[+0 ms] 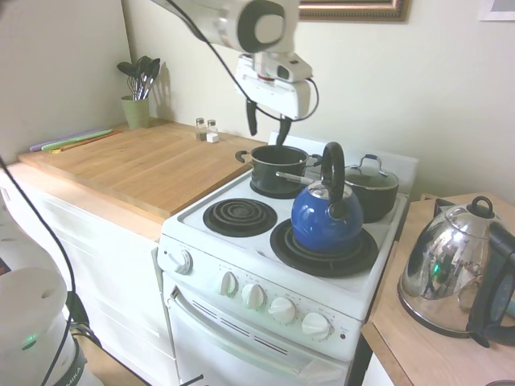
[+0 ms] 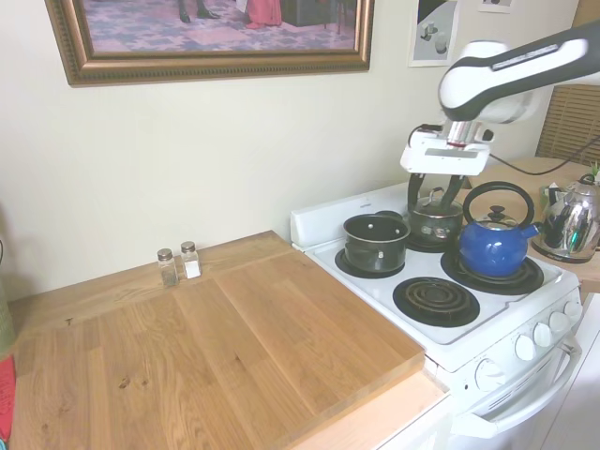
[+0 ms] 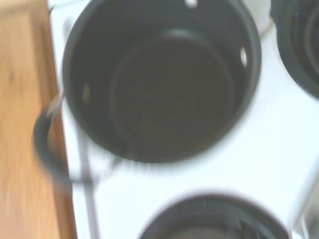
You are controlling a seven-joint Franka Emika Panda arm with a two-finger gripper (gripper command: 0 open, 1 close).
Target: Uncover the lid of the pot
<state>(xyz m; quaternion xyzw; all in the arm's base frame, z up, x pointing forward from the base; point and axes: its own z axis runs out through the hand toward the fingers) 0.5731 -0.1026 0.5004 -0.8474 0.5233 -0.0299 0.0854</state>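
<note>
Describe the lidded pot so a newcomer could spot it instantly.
Start at the white stove. On its back burner nearest the steel kettle, behind the blue kettle, sits the pot. Unlike the open dark pot beside it, it wears a glass lid with an arched loop handle.

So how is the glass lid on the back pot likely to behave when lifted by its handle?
The lid looks rigid, glass with a metal rim, so probably fairly heavy and breakable if dropped. Its arched loop handle gives the open tool a narrow hold; the lid may swing or tilt once clear of the pot.
</note>
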